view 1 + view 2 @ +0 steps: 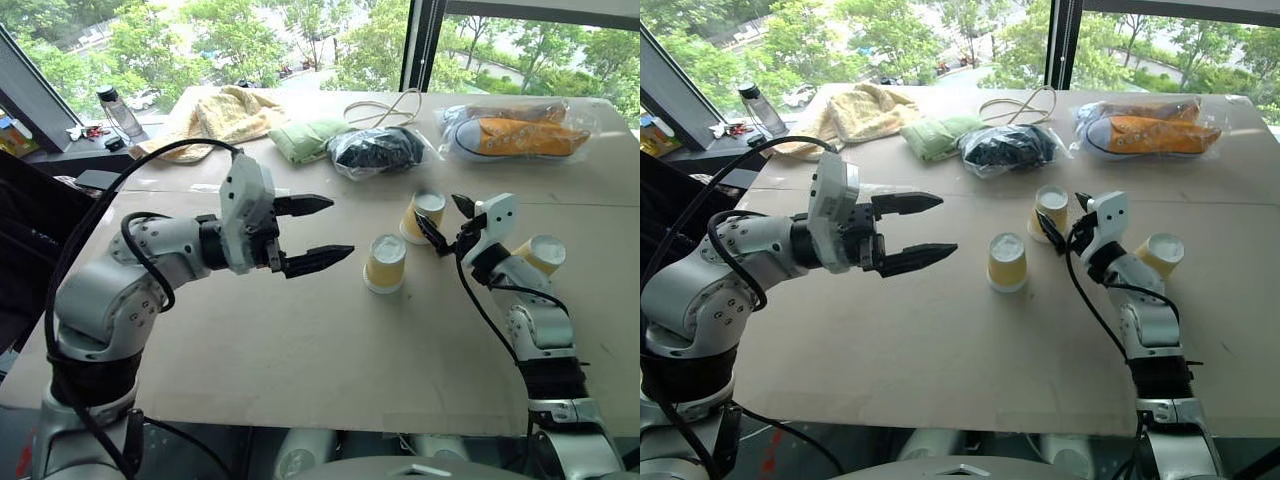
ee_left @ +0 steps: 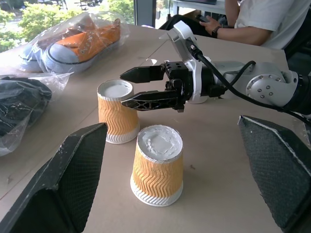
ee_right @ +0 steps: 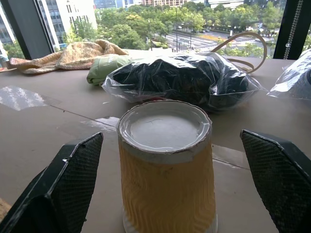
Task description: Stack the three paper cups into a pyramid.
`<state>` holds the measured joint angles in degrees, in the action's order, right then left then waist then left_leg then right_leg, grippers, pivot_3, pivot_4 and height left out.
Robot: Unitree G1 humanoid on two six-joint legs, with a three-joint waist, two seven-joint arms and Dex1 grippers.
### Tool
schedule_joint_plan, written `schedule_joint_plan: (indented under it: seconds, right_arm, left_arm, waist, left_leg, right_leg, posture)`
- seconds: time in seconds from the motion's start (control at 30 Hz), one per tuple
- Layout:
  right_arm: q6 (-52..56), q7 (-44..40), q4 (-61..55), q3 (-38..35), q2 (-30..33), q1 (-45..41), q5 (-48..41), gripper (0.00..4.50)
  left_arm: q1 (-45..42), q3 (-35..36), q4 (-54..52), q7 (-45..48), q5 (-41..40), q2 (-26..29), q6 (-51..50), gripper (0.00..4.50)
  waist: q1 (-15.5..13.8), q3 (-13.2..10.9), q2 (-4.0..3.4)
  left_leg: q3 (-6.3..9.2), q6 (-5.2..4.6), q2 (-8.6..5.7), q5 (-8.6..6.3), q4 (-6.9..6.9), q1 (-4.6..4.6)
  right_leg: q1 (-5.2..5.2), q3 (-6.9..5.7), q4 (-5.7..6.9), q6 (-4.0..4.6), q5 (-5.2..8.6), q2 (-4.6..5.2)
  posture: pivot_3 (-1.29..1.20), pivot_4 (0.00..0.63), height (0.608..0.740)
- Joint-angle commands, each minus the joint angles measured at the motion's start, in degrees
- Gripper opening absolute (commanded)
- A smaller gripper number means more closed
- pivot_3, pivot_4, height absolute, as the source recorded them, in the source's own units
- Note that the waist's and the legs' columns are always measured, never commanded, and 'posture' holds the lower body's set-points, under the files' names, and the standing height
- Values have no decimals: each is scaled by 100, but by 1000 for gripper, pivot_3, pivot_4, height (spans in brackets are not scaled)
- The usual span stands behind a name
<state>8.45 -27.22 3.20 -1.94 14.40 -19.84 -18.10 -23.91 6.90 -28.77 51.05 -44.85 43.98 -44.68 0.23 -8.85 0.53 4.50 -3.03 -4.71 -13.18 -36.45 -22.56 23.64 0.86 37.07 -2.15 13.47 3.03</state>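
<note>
Pickup step: right end effector [image 1: 446, 222], fingers apart, flanks far cup [image 1: 424, 216], probably not touching. Next: close and lift. Left end effector [image 1: 315, 233] hovers apart.

**Silver-grey arms, white wrists, black fingers**

Both arms are built of rounded, silver-grey metallic segments joined by black bands. The left arm [image 1: 130, 280] has bulky, smooth shoulder and elbow housings; a thick black cable [image 1: 150, 160] loops from its lower part up over the forearm to the wrist. Its wrist block is a white, boxy casing, and the left gripper [image 1: 312, 234] ends in two black, pointed fingers with ridged inner faces. The right arm [image 1: 535, 330] is slimmer, with small dark screws set in a ring on a round joint cover. A thin black cable [image 1: 480, 300] runs along it. The right gripper [image 1: 447, 220] carries the same white casing and black fingers, whose pads [image 3: 73, 179] show a fine woven texture.
</note>
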Motion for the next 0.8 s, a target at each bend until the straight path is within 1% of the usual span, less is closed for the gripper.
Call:
schedule_joint_plan:
  seconds: [0.03,0.17,0.27,0.43,0.47,0.5,0.53,0.57,0.6,0.63,0.8]
  right_arm:
    - [-90,-68,-5,13,-45,-211,21,4500]
    - [-64,65,308,-8,-145,-460,110,4500]
    - [-97,-59,434,101,-113,-520,237,4500]
    - [-271,-40,765,103,-205,-716,339,4500]
    - [-327,-41,815,99,-211,-747,367,3966]
    - [-358,-57,844,97,-215,-761,380,3665]
    - [-383,-71,872,92,-217,-769,392,3027]
    - [-410,-83,902,81,-214,-775,400,2738]
    - [-428,-88,916,74,-214,-775,406,2214]
    - [-442,-89,914,72,-216,-769,414,2106]
    - [-479,-95,476,-5,-132,-574,370,2099]
  left_arm:
    - [3,219,-232,-80,-179,146,-67,4424]
    - [9,196,-252,-130,-191,164,-71,4424]
    - [13,192,-267,-164,-201,149,-65,4424]
    - [21,127,-222,-145,-93,172,19,4424]
    - [32,114,-220,-133,-71,181,32,4500]
    - [50,113,-219,-123,-56,188,47,4500]
    - [63,113,-214,-115,-43,192,64,4500]
    - [65,104,-200,-110,-26,186,82,4500]
    - [67,95,-187,-104,-11,184,98,4500]
    - [70,87,-175,-95,4,184,115,4500]
    - [24,4,-122,-17,39,180,180,4500]
  waist:
    - [36,0,0]
    - [59,0,0]
    - [57,0,0]
    - [59,0,0]
    - [61,-1,-1]
    - [59,-1,-1]
    - [59,-1,-1]
    - [59,-1,-1]
    - [59,-1,-1]
    - [59,-1,-1]
    - [58,-1,-1]
  left_leg:
    - [1,0,0,0,0,1]
    - [-1,2,0,1,0,6]
    - [-2,3,0,1,0,7]
    - [-2,3,0,1,0,6]
    - [-2,3,0,2,0,7]
    - [-3,3,0,2,0,7]
    - [-2,3,0,2,0,7]
    - [-2,3,0,2,0,7]
    - [-2,3,0,2,1,6]
    - [-2,3,0,1,1,6]
    - [-2,4,0,2,1,6]
  right_leg:
    - [1,0,4,0,0,0]
    - [1,2,17,1,0,0]
    - [5,4,23,2,1,-1]
    - [6,4,24,2,1,0]
    - [6,5,24,2,1,-1]
    - [7,5,25,2,1,-1]
    - [7,5,26,2,1,-1]
    - [7,5,26,2,1,-1]
    - [7,5,25,2,1,-1]
    - [7,5,25,2,1,-1]
    - [8,5,26,2,1,-1]
  posture:
    - [0,150,740]
    - [0,150,740]
    - [0,150,740]
    - [0,150,740]
    - [0,150,740]
    - [0,150,740]
    - [0,150,740]
    - [0,150,740]
    - [0,150,740]
    - [0,150,740]
    - [0,150,740]
